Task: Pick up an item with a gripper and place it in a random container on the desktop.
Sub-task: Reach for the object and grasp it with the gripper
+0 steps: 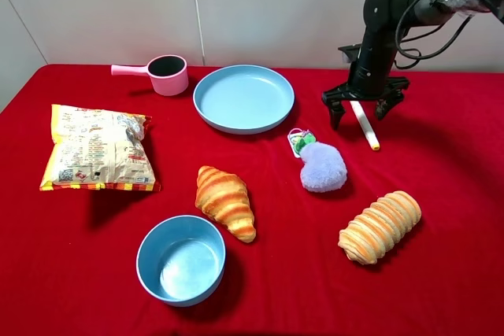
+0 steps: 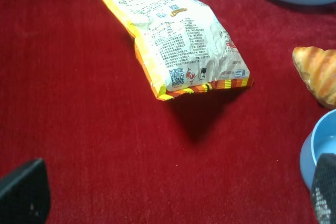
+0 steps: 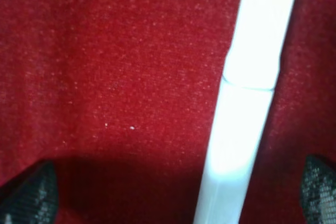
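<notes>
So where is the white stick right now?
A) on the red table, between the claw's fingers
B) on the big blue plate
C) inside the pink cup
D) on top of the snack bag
A: the white stick lies on the red table, with the right gripper open on either side of it.

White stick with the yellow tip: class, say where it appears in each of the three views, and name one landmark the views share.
Exterior high: the white stick lies on the red cloth, right of the blue plate, between the open fingers of the right tool.
Left wrist: not in it.
Right wrist: close up, lying between the tool's fingertips, yellow tip away from the camera.
Shared landmark: the red cloth, in all three.
</notes>
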`<state>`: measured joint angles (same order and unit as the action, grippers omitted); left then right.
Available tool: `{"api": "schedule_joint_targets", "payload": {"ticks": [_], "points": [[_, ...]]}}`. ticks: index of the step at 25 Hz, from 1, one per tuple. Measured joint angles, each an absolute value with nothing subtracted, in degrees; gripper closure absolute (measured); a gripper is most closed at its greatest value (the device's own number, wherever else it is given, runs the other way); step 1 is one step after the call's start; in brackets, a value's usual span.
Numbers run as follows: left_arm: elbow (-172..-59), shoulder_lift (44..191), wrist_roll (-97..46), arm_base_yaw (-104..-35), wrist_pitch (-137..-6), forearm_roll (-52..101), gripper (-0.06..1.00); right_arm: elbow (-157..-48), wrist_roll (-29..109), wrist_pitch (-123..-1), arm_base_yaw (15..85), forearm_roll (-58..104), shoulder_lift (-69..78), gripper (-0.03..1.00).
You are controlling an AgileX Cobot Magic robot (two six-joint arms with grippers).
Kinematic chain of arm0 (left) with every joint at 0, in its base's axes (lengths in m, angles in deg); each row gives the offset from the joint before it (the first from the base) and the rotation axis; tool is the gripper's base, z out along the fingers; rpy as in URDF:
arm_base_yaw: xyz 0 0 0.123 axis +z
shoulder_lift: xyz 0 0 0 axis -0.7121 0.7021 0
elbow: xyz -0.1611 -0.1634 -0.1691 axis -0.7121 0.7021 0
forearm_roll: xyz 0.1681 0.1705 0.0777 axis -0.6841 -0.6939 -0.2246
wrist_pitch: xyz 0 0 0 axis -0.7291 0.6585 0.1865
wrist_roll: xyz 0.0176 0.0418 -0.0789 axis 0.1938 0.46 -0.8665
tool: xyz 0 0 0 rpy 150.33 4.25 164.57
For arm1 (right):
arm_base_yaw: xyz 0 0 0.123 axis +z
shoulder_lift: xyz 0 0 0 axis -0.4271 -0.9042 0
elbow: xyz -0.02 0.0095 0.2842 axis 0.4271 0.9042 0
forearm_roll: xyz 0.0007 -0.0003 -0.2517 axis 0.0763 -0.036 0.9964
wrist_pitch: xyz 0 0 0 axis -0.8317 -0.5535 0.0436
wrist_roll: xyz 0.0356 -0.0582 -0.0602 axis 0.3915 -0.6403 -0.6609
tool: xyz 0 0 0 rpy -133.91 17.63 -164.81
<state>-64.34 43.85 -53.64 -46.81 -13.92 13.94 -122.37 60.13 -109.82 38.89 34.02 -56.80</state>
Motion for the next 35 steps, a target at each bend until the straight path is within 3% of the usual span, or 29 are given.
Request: {"api": "schedule_joint_targets", "payload": {"ticks": [8,15,35], "points": [[-64.3,43.9,-53.6,-46.8,-13.9,13.9,-0.05,-122.4,60.1,-109.8,38.9,33.8,-57.2,0.28],[-64.3,43.9,-53.6,-46.8,-13.9,13.9,-0.05,-122.4,60.1,-110.0,38.9,33.8,-57.2,0.37],[-64.3,43.9,-53.6,-46.8,-13.9,13.9,-0.05,-122.4,60.1,-110.2,38.9,34.2,-57.2,0.85]]}}
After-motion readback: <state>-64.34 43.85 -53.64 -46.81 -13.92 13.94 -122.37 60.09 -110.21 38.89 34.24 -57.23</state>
